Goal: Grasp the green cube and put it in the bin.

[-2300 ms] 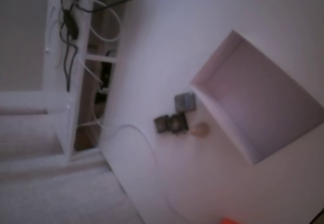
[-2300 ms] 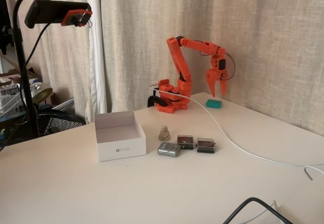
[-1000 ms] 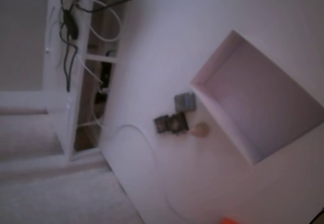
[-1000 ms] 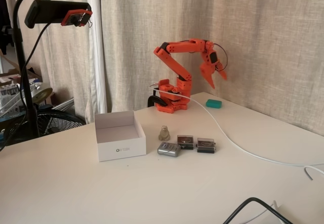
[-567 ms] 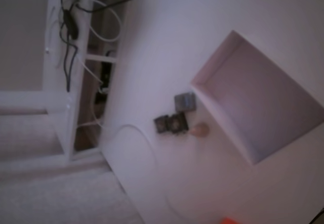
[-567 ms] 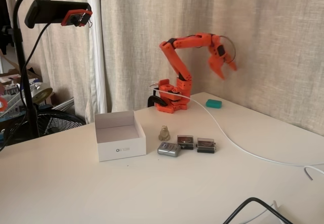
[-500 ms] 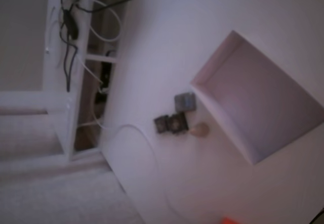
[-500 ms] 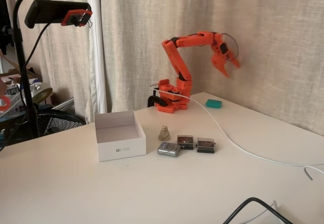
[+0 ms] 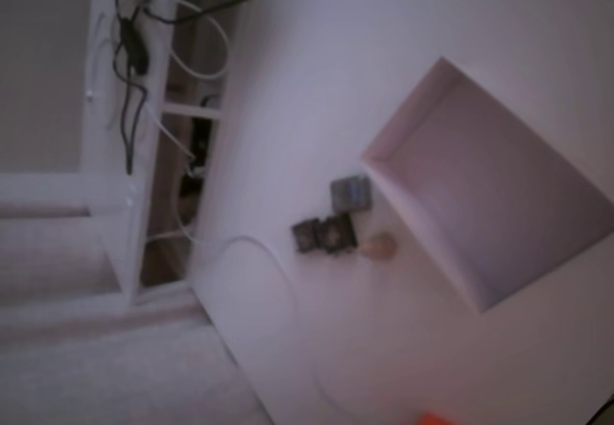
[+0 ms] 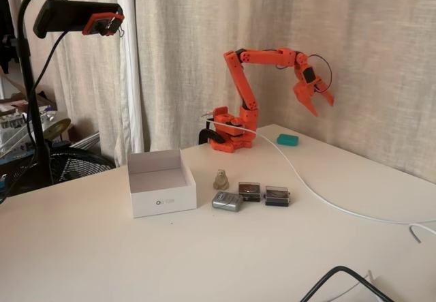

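The green cube [image 10: 287,139] lies on the white table at the back, just right of the orange arm's base [image 10: 228,137]. My gripper [image 10: 323,107] hangs in the air above and to the right of the cube, well clear of it. It is open, its fingers pointing down and right with nothing between them. The bin [image 10: 163,203], a white low-walled box, stands far to the left of the cube and shows nothing inside. In the blurry fixed view from above, the bin [image 9: 405,129] sits at the right; the cube is out of view there.
A tan figure [image 10: 221,179] and three dark square pieces [image 10: 249,191] lie right of the bin; the pieces [image 9: 323,235] also show from above. A white cable [image 10: 320,197] crosses the table. A black cable [image 10: 340,275] lies at the front right. Curtains hang close behind the arm.
The arm rose from just above the green cube, swung up, then stretched out to the right. The cube has stayed on the table and nothing else moved.
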`<state>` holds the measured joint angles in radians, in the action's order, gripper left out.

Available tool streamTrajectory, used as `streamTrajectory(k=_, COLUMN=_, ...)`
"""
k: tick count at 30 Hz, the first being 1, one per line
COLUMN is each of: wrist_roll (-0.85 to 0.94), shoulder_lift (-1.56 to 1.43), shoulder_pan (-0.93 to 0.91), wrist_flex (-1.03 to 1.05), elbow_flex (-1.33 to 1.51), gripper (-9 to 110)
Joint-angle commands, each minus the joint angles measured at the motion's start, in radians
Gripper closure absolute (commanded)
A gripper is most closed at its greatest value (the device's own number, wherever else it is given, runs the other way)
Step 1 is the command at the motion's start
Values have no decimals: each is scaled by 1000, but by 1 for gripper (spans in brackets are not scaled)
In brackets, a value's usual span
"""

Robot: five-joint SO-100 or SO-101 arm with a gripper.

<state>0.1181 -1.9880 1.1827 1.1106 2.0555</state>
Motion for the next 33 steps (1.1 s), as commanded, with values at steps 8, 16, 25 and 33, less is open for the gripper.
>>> streamTrajectory(k=8, wrist_roll=0, shoulder_lift=-126, shoulder_pan=25, wrist_flex=112, elbow_flex=95, gripper=81)
streamTrajectory(k=16, wrist_roll=0, shoulder_lift=-169, shoulder_pan=5, wrist_flex=58, elbow_flex=209, gripper=83)
streamTrajectory(k=25, wrist_roll=0, shoulder_lift=-262, shoulder_pan=29, wrist_flex=61, elbow_flex=316, gripper=84)
streamTrajectory(k=33, wrist_roll=0, shoulder_lift=-327, shoulder_pan=41, wrist_flex=32, elbow_flex=383, gripper=84)
